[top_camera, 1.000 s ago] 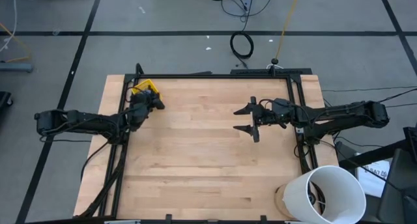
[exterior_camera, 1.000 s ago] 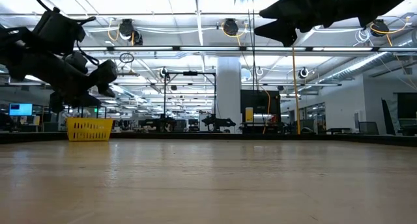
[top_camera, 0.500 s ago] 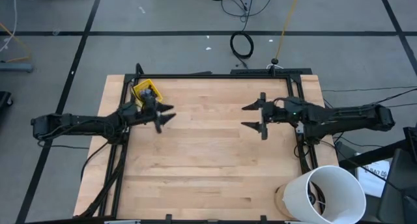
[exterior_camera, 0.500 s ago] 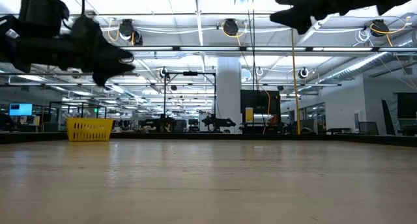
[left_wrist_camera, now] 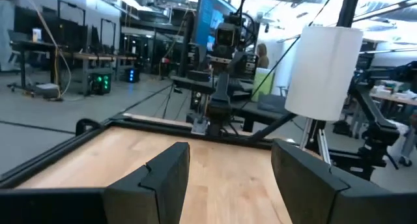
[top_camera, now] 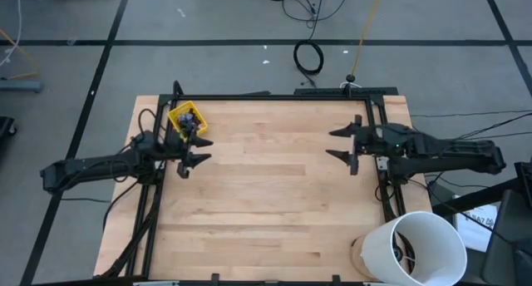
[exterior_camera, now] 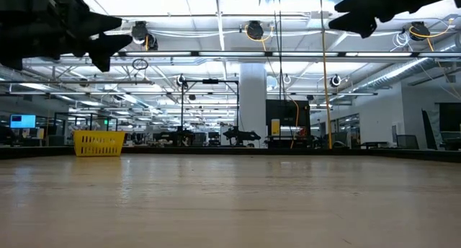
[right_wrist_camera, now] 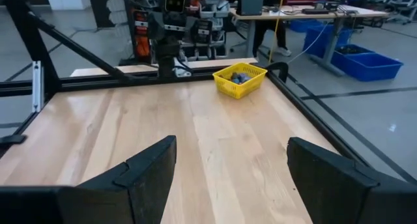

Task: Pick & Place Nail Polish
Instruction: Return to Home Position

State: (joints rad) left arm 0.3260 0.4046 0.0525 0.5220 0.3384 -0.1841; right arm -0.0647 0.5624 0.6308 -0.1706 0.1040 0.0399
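Nail polish bottles (top_camera: 188,119) lie piled in the yellow bin (top_camera: 175,112) at the far-left corner of the worktop (top_camera: 266,211), left hand (top_camera: 194,153) just beside it, right hand (top_camera: 341,145) near the right edge, both raised, fingers spread, empty.

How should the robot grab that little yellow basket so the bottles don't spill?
Probably pinch the top edge of one wall of the yellow bin, coming down from above: it stands upright with an open top. Pick the wall facing the table's middle; the black frame crowds the far sides.
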